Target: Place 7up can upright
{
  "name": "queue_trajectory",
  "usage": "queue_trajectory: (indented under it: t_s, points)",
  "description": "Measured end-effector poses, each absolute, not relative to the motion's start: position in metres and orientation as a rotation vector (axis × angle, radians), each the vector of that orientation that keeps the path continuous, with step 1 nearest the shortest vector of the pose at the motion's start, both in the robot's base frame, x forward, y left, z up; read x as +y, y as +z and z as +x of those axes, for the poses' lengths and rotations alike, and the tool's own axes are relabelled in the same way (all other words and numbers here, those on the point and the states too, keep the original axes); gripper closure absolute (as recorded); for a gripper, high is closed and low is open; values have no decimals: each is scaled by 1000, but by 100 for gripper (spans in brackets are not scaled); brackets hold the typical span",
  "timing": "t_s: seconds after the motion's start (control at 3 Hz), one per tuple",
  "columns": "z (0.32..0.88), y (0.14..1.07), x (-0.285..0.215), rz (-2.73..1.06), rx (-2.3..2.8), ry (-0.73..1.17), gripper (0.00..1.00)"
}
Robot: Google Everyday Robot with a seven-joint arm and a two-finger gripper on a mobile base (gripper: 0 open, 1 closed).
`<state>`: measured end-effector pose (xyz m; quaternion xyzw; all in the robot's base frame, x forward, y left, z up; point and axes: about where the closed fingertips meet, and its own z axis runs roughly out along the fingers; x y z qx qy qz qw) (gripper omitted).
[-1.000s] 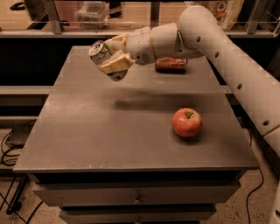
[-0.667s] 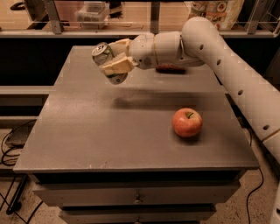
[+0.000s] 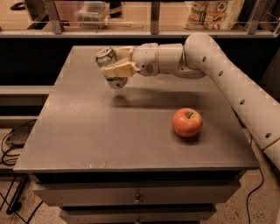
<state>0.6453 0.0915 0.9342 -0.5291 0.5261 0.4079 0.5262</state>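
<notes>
7up can [image 3: 107, 56], camera view: the can is held off the table, over the far left part of the grey table top [image 3: 96, 131], and does not touch it. A soft shadow [image 3: 124, 99] lies on the surface just below and beside it. The can is tilted, its silver top turned up and to the left and its green and white body slanting down to the right. The gripper [image 3: 112, 61] is closed on the can across its middle: one pale finger [image 3: 120, 69] crosses the near side of the body, and the other shows behind the can's upper edge. The white arm [image 3: 227, 83] reaches in from the right edge and runs left over the far half of the table to the wrist [image 3: 151, 59]. A red apple [image 3: 187, 123] stands on the table near its right front, well apart from the can and the gripper. Under the top, drawer fronts [image 3: 135, 192] face the camera. Behind the table, a shelf [image 3: 131, 33] carries a clear container [image 3: 92, 12] at the left and printed bags [image 3: 214, 13] at the right. Cables [image 3: 11, 148] lie on the floor at the left.
</notes>
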Motion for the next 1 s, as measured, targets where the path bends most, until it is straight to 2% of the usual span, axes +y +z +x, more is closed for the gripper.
queue_trajectory:
  t_s: [0.67, 1.0]
  points:
    - [647, 916, 94, -1213, 1280, 1017, 100]
    - [646, 911, 96, -1218, 1242, 1011, 74]
